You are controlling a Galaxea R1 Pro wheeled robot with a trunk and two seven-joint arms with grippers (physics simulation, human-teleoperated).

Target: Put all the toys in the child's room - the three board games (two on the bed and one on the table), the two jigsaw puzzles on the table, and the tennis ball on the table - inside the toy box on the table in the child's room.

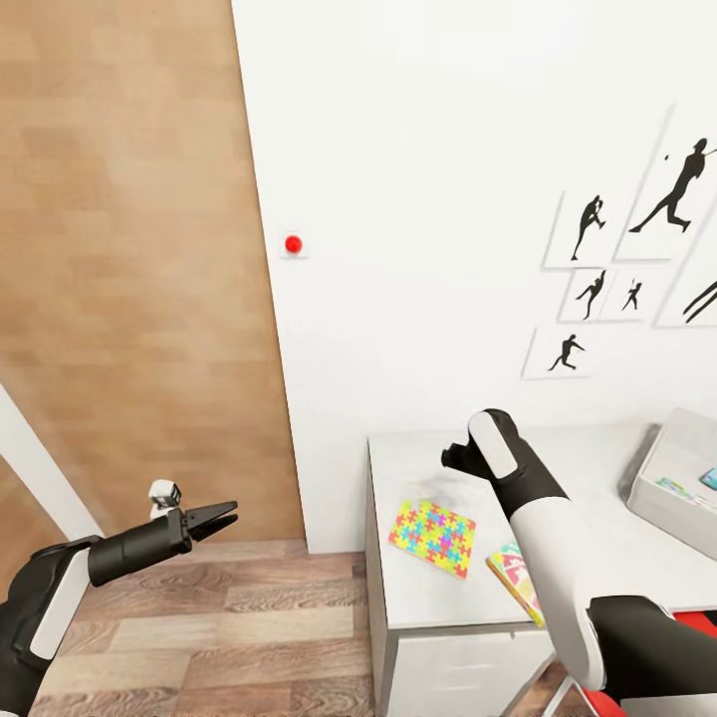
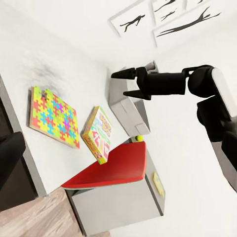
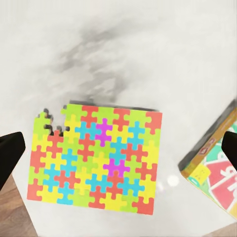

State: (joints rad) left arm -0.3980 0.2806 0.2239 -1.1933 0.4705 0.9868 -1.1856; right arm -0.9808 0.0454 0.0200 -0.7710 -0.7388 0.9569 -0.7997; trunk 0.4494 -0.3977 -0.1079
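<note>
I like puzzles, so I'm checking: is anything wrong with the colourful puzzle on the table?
Yes. The jigsaw puzzle has a ragged gap at one corner, as if some pieces are missing, and it lies slightly askew to the table edge. A dark smudge marks the tabletop right beside it. The right tool hovers above, touching nothing.

Jigsaw puzzle (image 3: pixel 96 158) flat on the pale table (image 3: pixel 148 54), a lettered game box (image 3: pixel 215 170) just beside, apart.
</note>
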